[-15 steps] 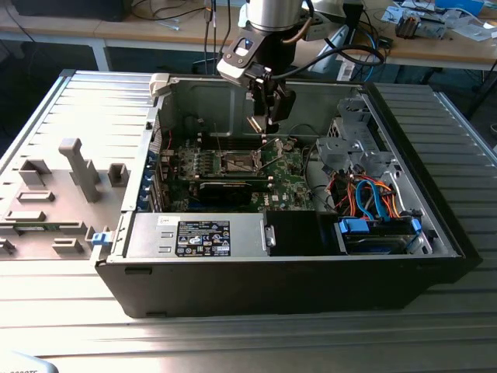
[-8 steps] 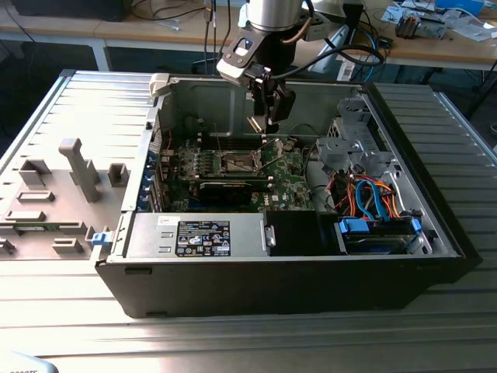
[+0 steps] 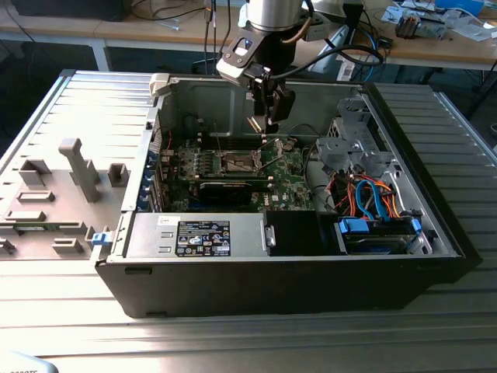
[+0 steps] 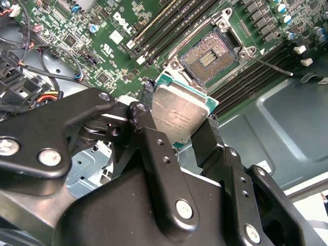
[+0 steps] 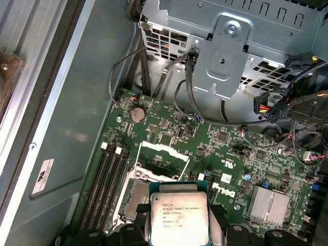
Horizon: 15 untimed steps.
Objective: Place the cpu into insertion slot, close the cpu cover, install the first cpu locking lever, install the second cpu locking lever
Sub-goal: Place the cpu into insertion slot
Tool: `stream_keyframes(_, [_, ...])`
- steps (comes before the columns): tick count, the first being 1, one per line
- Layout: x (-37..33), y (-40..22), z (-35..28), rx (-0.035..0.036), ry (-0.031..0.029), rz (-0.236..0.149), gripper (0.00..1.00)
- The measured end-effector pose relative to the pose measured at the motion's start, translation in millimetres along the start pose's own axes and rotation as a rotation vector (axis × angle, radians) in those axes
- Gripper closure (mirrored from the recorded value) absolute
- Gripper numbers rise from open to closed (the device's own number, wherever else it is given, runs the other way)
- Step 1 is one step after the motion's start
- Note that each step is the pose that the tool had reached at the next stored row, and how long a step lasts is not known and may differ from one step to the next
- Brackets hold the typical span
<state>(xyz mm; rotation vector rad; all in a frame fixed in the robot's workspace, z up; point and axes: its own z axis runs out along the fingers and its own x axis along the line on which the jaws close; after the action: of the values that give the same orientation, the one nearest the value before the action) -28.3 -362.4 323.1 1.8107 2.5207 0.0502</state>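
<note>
One computer case (image 3: 311,287) holds one green circuit board (image 5: 225,148). One arm (image 3: 276,12) carries one gripper (image 4: 179,117), and the gripper has two fingers (image 4: 154,148). There is one cpu (image 4: 180,110) and one insertion slot (image 4: 209,57), with one thin metal rod (image 4: 271,65) next to the slot. The board carries one round coin battery (image 5: 137,114) and one ribbed silver heat sink (image 5: 270,205). The exterior view adds one labelled box (image 3: 203,237), one blue drive bracket (image 3: 377,231) and one grey tray (image 3: 46,210). The long card slots (image 5: 105,179) sit too close together to count
</note>
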Motion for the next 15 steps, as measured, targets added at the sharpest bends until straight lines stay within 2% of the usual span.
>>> stream_keyframes(15, [0.0,0.0,0.0,0.0002,-0.0009,0.017,0.45])
